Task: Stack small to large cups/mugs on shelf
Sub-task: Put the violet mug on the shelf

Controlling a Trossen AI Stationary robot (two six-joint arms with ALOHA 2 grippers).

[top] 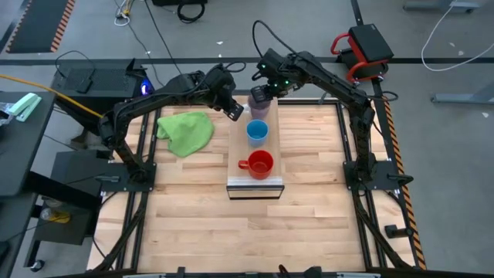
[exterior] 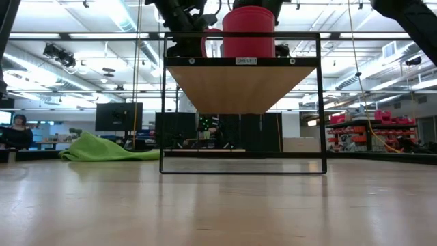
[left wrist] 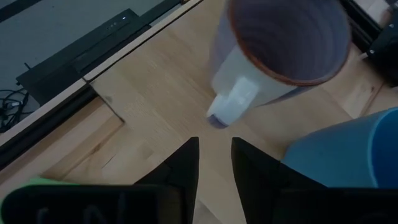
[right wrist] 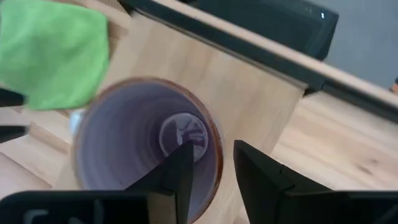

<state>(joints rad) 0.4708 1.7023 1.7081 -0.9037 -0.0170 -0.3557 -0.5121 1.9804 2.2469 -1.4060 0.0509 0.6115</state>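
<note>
The shelf [top: 231,166] stands in the middle of the table, with three vessels in a row on it. The purple-grey mug [top: 258,108] stands at the far end, the blue cup [top: 257,132] in the middle, and the red mug [top: 261,164] nearest, also seen in the low view [exterior: 249,31]. My right gripper [right wrist: 213,163] is over the purple mug [right wrist: 137,143]. It is open, with one finger inside the rim and one outside, apart from the wall. My left gripper [left wrist: 215,163] is slightly open and empty, just short of the mug's handle [left wrist: 235,102].
A green cloth [top: 186,131] lies on the table left of the shelf, and it also shows in the low view [exterior: 102,149]. The blue cup [left wrist: 348,155] stands close beside my left gripper. The table's black frame rail [right wrist: 249,46] runs just beyond the shelf's far end.
</note>
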